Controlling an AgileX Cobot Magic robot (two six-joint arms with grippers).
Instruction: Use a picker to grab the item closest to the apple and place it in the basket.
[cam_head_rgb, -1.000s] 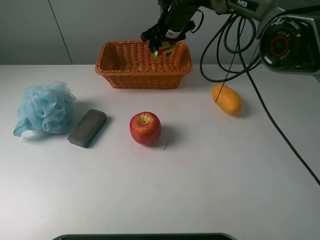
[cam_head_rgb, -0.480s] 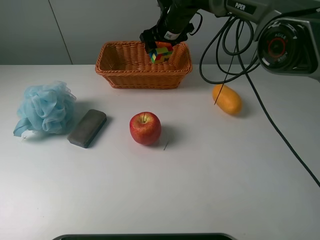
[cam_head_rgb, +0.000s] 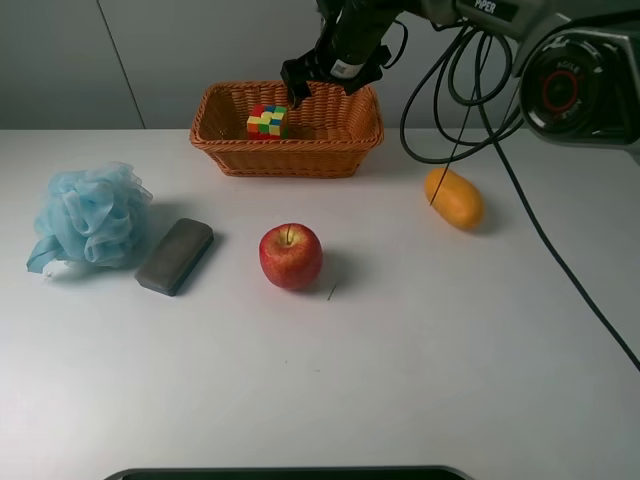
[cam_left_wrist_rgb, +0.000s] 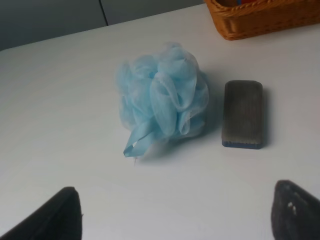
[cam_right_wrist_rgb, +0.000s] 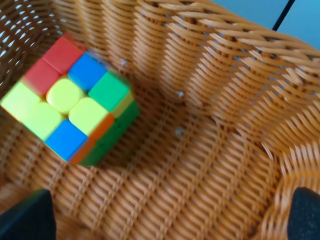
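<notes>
A multicoloured puzzle cube (cam_head_rgb: 267, 119) lies inside the woven basket (cam_head_rgb: 290, 158) at the back of the table, toward its left side. The right wrist view shows the cube (cam_right_wrist_rgb: 70, 117) resting tilted on the basket floor (cam_right_wrist_rgb: 225, 125). My right gripper (cam_head_rgb: 325, 78) hovers above the basket's right half, open and empty; its dark fingertips (cam_right_wrist_rgb: 25, 220) stand far apart. The red apple (cam_head_rgb: 291, 256) sits mid-table. My left gripper (cam_left_wrist_rgb: 175, 215) is open and empty, out of the exterior high view.
A blue mesh bath sponge (cam_head_rgb: 88, 215) and a grey block (cam_head_rgb: 175, 255) lie left of the apple; both show in the left wrist view, sponge (cam_left_wrist_rgb: 162, 97) and block (cam_left_wrist_rgb: 243, 120). An orange fruit (cam_head_rgb: 453, 198) lies at the right. Black cables (cam_head_rgb: 470, 110) hang above and in front of it.
The cube was held in my right gripper above the basket; the gripper has opened and the cube has dropped and rolled to the basket's left side.
</notes>
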